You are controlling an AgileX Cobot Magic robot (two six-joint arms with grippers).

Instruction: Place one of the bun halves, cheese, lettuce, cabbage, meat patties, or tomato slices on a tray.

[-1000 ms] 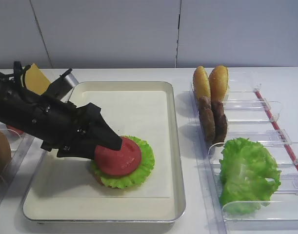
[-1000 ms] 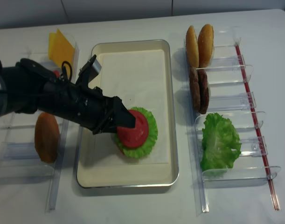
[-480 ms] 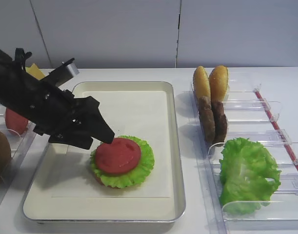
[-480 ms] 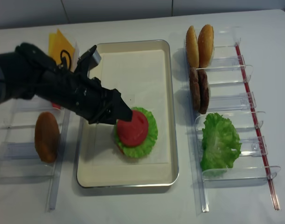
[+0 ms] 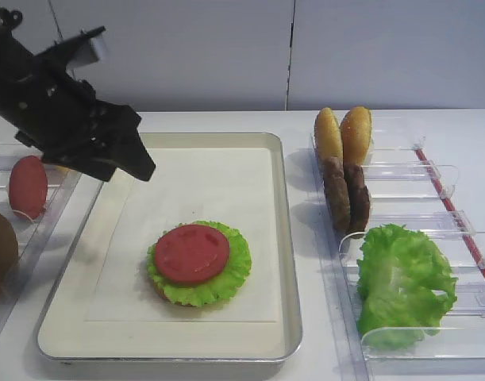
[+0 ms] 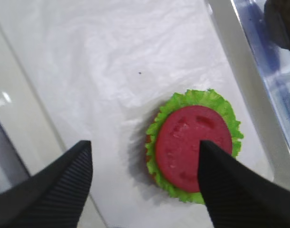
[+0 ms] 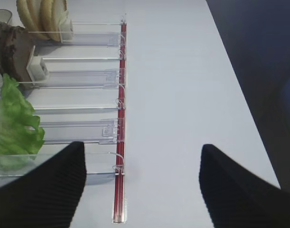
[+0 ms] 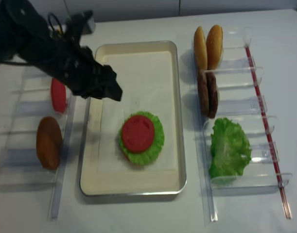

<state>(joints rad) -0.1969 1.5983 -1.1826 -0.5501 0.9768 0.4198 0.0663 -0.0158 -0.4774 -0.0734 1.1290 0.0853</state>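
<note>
A red tomato slice [image 5: 191, 253] [image 6: 192, 142] lies flat on a round lettuce leaf [image 5: 236, 270] on the cream tray [image 5: 283, 238]. My left gripper [image 5: 137, 165] [image 6: 144, 145] hangs open and empty above the tray's left part, up and left of the stack and apart from it. My right gripper [image 7: 142, 146] is open over bare table, right of the racks. Bun halves [image 5: 342, 133], meat patties [image 5: 345, 194] and a lettuce bunch [image 5: 405, 282] sit in the right racks. My left arm hides the cheese. No cabbage is in view.
Clear plastic racks [image 8: 255, 104] flank the tray. The left rack holds another tomato slice [image 8: 58, 94] and a brown bun half [image 8: 48, 141]. A red strip [image 7: 121, 118] runs along the right rack's outer edge. The tray's far half [image 8: 138, 63] holds only paper.
My left gripper has let go of the tomato slice, risen and drawn back to the left. The slice now lies flat on the lettuce leaf.
</note>
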